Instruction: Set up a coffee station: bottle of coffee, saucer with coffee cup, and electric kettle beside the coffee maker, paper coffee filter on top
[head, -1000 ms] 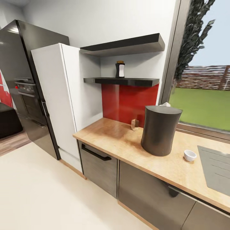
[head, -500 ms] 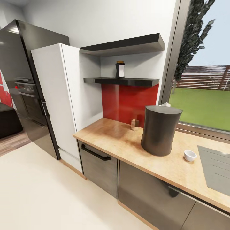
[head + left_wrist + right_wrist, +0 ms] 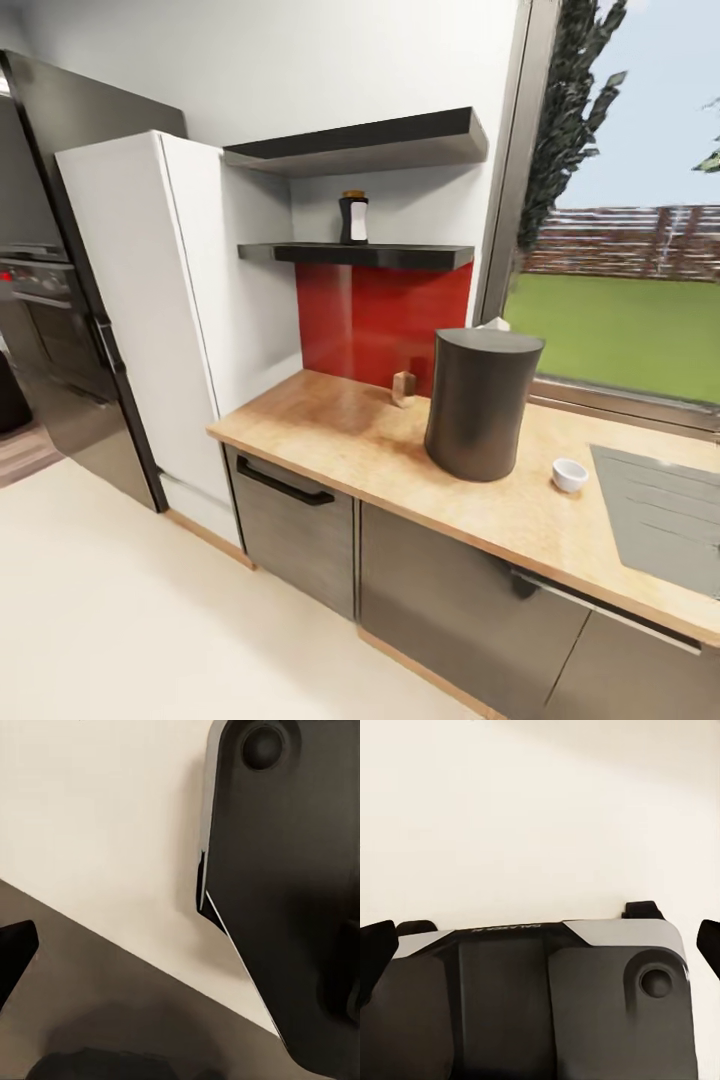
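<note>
Dark coffee maker [image 3: 482, 403] hiding something pale behind; fingers barely in frame, both grips' state unreadable.

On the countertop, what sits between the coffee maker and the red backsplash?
In the head view, a small tan object stands on the countertop between the coffee maker and the red backsplash; too small to identify.

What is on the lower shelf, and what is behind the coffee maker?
The coffee bottle stands on the lower shelf. Something white peeks behind the coffee maker; the rest is hidden.
</note>
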You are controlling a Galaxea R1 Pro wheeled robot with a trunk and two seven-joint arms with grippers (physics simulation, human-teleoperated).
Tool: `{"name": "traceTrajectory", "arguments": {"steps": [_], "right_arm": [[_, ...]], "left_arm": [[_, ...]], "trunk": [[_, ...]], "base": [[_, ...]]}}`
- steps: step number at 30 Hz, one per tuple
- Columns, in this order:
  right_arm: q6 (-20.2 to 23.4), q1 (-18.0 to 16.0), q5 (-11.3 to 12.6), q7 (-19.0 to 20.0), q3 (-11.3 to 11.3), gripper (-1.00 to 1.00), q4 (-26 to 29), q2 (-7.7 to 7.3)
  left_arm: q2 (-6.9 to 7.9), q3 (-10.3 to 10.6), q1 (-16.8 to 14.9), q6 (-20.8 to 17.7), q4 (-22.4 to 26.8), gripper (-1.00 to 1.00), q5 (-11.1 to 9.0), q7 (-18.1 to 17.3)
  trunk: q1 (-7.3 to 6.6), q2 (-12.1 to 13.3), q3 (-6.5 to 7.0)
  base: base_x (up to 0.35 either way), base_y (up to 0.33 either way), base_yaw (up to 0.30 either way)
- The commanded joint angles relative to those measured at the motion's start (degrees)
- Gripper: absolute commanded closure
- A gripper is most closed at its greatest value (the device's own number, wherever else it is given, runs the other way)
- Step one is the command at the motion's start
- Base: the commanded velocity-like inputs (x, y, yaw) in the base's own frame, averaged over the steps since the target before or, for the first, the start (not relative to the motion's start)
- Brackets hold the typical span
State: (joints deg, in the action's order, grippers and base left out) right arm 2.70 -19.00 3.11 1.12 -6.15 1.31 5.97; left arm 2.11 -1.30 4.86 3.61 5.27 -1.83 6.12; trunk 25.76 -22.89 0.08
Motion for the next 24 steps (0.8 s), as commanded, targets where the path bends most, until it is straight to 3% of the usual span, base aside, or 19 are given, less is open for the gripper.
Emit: {"name": "traceTrajectory", "arguments": {"steps": [1, 17, 24], "right_arm": [[0.27, 0.01, 0.32, 0.12, -0.35, -1.00, 0.09, 0.01], [0.21, 0.01, 0.32, 0.12, -0.35, -1.00, 0.09, 0.06], [0.20, 0.01, 0.32, 0.12, -0.35, -1.00, 0.09, 0.01]], "left_arm": [[-0.01, -0.10, 0.06, 0.08, 0.09, -1.00, -0.19, 0.03], [0.00, -0.07, -0.20, 0.08, 0.09, -1.00, -0.19, 0.03], [0.00, -0.10, -0.42, 0.08, 0.09, -1.00, -0.23, 0.03]], "trunk": [[0.02, -0.03, 0.00], [0.02, -0.03, -0.57], [0.02, -0.03, -0.67]], "base": [[0.000, 0.272, -0.265], [0.000, 0.308, -0.245], [0.000, 0.335, -0.051]]}}
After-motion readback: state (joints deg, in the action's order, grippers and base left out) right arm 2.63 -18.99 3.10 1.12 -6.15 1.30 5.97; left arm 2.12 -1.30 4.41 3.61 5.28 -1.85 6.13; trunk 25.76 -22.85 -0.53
